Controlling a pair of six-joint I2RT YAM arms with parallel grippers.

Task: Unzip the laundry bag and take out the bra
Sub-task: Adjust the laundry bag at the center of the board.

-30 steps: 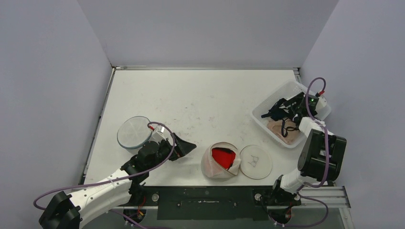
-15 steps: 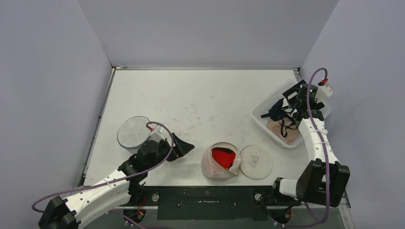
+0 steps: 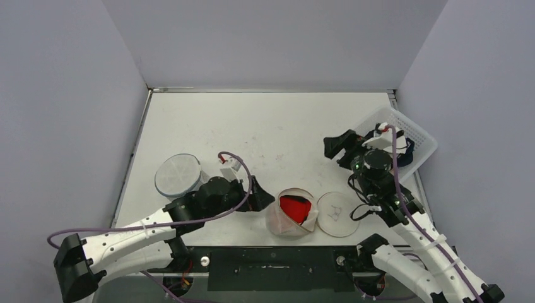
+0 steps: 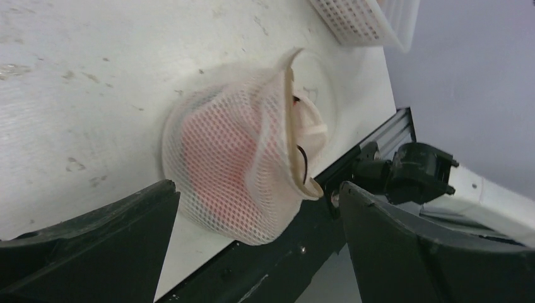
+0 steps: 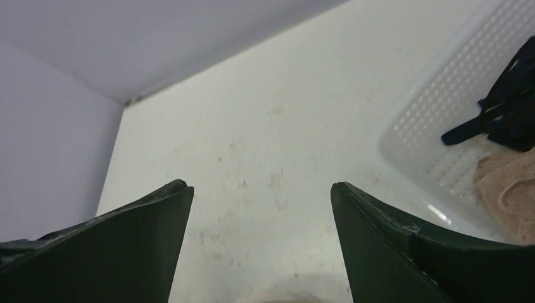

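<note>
1. Right arm has swung off the basket [image 3: 413, 136] and inward over the desk [image 3: 265, 126] since the earlier frames. The left arm has pushed forward toward the laundry bag [image 3: 287, 221].
2. Desk: the bag sits close to the near edge, between the two arm bases.
3. Basket: at the right edge, holding a dark and a beige garment. Not the target.
4. Laundry bag: round mesh. Its flap [image 3: 338, 214] lies flat on the desk, touching the bag's right side. The mouth faces right and upward. Judged already unzipped.
5. Bra [image 3: 296, 207]: red, inside the bag, showing at the mouth. Not yet removed.
6. Left pincer [image 3: 265, 199]: fingers apart, nothing held, just left of the bag. Its wrist view frames the bag's closed mesh back between the fingers. This is the nearer arm, but it is on the wrong side of the opening.
7. Right pincer [image 3: 334, 144]: fingers apart, empty, over bare desk beyond the bag and well apart from it. The mouth opens toward its side, so the bra looks reachable from the right or from above, with the left pincer placed to steady the mesh.
</note>
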